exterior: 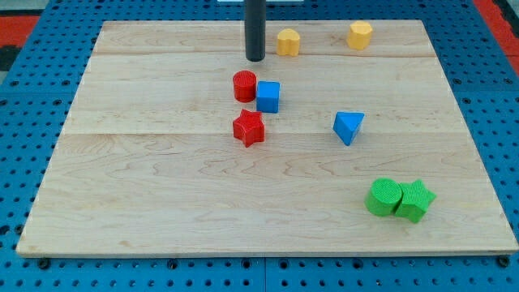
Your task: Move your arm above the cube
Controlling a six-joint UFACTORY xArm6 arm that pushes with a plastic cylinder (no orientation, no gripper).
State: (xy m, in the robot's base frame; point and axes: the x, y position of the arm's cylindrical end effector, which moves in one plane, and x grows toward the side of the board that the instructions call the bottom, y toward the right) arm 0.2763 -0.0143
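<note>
The blue cube (268, 96) sits a little above the board's middle, touching a red cylinder (244, 86) on its left. My tip (255, 59) is the lower end of a dark rod that comes down from the view's top. It stands above and slightly left of the cube, with a gap between them, and just above the red cylinder. A red star-shaped block (249, 128) lies below the cube and cylinder.
A blue triangular block (348, 127) lies right of the middle. Two yellow blocks (288, 41) (361, 35) sit near the top edge. A green cylinder (383, 197) and a green star-shaped block (414, 200) touch at the lower right. The wooden board (146, 178) rests on a blue perforated base.
</note>
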